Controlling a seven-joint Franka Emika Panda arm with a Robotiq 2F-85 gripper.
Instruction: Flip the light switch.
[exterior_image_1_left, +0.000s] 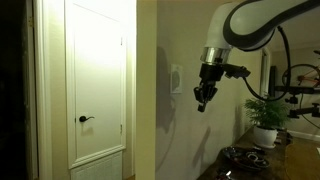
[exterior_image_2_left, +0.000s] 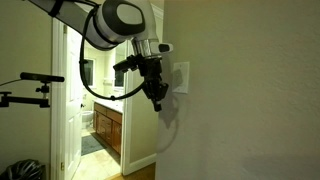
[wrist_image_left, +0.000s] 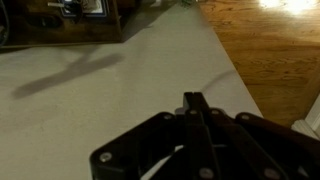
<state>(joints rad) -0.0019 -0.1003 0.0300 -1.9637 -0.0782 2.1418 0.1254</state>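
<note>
The light switch (exterior_image_1_left: 177, 77) is a small white upright plate on the wall; it also shows in an exterior view (exterior_image_2_left: 181, 77). My gripper (exterior_image_1_left: 201, 102) hangs from the white arm a little beside and below the switch, fingers pointing down. In an exterior view (exterior_image_2_left: 157, 100) it sits just next to the plate, close to the wall. The wrist view shows the black fingers pressed together (wrist_image_left: 192, 103) over the pale wall surface; the switch is out of that view.
A white door (exterior_image_1_left: 97, 80) with a black lever handle (exterior_image_1_left: 85, 119) stands beyond the wall corner. A potted plant (exterior_image_1_left: 266, 118) and a dark object sit on a counter. A doorway shows a wooden cabinet (exterior_image_2_left: 108, 128). A wooden floor (wrist_image_left: 270, 50) lies below.
</note>
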